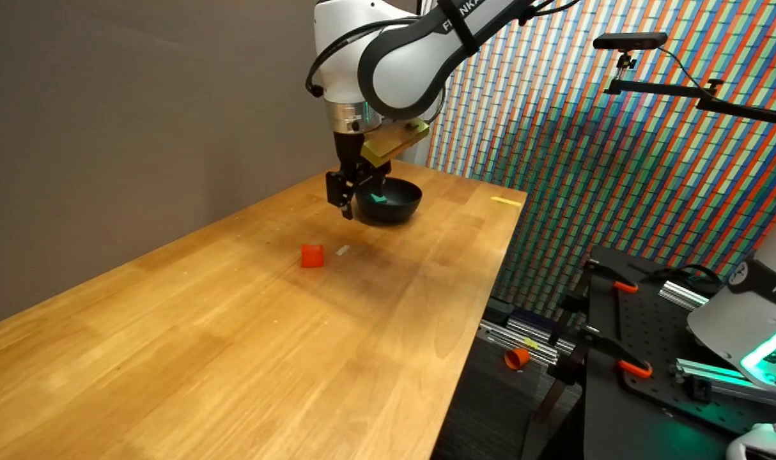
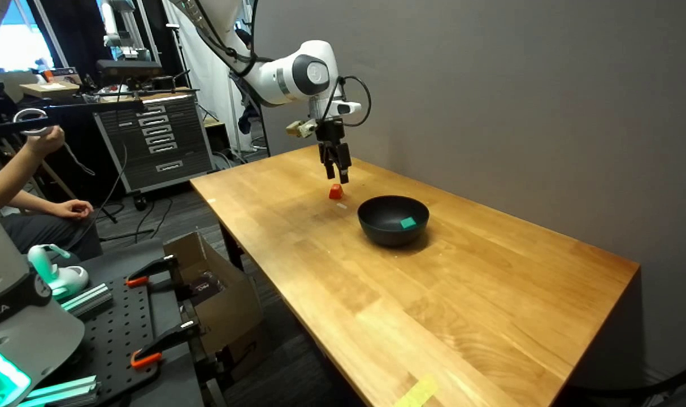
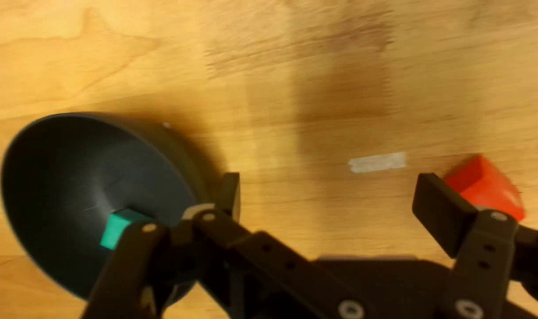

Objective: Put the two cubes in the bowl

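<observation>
The black bowl stands on the table in both exterior views [image 1: 406, 203] [image 2: 385, 233] and at the left of the wrist view [image 3: 69, 177]. The green cube lies inside it [image 1: 378, 199] [image 2: 408, 223] [image 3: 116, 230], partly behind a finger in the wrist view. The red-orange cube rests on the table [image 1: 312, 255] [image 2: 335, 192], apart from the bowl. In the wrist view it is at the right [image 3: 490, 188], partly covered by the right finger. My gripper [image 3: 333, 199] is open and empty, above the table between bowl and red-orange cube; it shows in both exterior views [image 1: 353, 204] [image 2: 337, 174].
A wall [image 2: 490, 113] runs along one long side of the wooden table [image 1: 234, 358]. A small pale tape strip [image 3: 377, 162] lies near the red-orange cube. Yellow tape [image 2: 417, 391] marks a table end. A person's arm [image 2: 15, 175] is off to the side.
</observation>
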{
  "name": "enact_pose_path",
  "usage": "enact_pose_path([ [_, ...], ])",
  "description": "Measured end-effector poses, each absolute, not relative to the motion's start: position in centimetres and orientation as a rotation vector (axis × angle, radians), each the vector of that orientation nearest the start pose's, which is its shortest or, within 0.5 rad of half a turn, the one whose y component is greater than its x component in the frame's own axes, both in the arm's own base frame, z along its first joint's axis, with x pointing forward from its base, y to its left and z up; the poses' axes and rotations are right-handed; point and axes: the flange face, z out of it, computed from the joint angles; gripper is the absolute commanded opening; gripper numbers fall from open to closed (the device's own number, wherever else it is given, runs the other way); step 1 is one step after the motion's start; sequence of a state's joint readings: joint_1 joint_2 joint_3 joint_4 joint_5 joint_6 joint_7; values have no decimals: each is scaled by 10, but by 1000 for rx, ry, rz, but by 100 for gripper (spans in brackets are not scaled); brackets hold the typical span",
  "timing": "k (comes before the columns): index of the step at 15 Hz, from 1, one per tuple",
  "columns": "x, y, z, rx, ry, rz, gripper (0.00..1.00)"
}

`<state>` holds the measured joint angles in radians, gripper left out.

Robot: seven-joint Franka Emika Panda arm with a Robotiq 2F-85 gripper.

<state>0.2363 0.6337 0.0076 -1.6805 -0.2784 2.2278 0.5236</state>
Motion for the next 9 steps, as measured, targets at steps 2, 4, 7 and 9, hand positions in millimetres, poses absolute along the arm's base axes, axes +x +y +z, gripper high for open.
enact_pose_path([
  [2, 658, 171, 224, -3302, 112, 34, 100],
  [4, 664, 181, 217, -3265, 54, 53, 100],
  [7, 673, 185, 197, -3234, 20, 83, 100],
  [9, 678, 190, 182, -3221, -22, 98, 100],
])
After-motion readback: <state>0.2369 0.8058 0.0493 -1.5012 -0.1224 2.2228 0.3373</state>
